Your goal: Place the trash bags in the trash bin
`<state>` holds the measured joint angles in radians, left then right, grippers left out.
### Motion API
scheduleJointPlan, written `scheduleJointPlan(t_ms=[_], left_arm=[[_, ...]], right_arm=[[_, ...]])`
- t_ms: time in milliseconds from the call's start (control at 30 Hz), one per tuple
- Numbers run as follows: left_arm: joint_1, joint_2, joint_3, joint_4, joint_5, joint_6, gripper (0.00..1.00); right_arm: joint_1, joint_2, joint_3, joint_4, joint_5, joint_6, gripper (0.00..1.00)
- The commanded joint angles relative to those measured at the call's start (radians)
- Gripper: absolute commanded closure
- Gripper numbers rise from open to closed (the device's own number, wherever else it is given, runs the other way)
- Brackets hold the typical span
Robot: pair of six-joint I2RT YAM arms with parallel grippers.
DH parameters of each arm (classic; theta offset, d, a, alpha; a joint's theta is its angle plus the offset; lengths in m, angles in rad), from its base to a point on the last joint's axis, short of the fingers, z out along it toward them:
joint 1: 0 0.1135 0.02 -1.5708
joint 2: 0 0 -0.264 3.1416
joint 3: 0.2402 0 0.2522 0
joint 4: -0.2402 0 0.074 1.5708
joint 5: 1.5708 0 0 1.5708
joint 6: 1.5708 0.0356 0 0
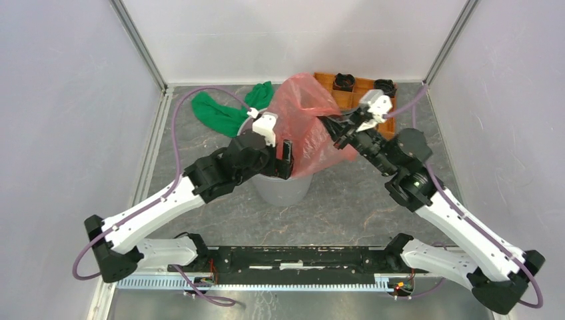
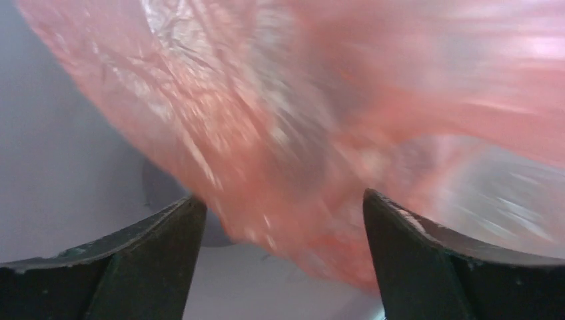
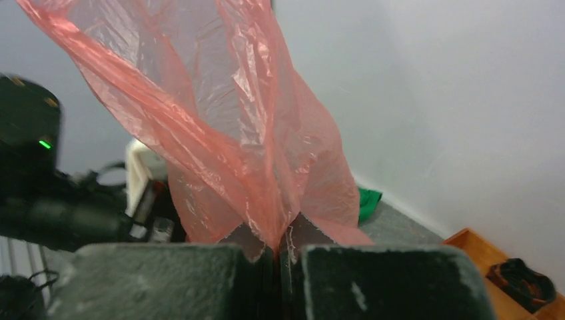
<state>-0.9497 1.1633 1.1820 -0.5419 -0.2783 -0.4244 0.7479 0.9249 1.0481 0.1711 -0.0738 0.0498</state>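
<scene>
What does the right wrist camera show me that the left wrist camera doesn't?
Only right wrist: the right gripper shut on a pinch of the trash bag, with the green cloth and a corner of the wooden tray behind. Only left wrist: the left gripper open, blurred film ahead of its spread jaws, none clamped. Both: the trash bag's red wrinkled film fills much of the view.

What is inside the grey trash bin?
The trash bin shows only its outer wall. The red trash bag and the left gripper cover its mouth, so whatever is inside cannot be seen.
</scene>
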Motion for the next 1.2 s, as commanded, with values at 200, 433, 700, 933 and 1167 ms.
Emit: scheduleJointPlan(t_ms=[200,433,700,933,1167], left_arm=[[0.003,-0.333,-0.017,-0.057,0.025,-0.008,0.0],[0.003,-0.333,0.034,-0.077,-0.151,-0.043,0.0],[0.058,-0.161,-0.057,0.138,-0.124,-0.084,0.1],[0.061,-0.214,-0.081,0.155,0.0,-0.033,0.14],[0.06,-0.46,-0.108,0.045,0.079,-0.058,0.0]], right_arm=[[0.002,0.155,0.071,-0.103,-0.178,-0.016,0.99],[0.052,0.265,0.173,-0.216,-0.225,-0.035,0.99],[0.087,0.263,0.221,-0.271,-0.157,-0.006,0.99],[0.098,0.256,0.191,-0.278,-0.156,0.006,0.99],[0.101,0.279,0.188,-0.243,-0.151,0.005,0.93]])
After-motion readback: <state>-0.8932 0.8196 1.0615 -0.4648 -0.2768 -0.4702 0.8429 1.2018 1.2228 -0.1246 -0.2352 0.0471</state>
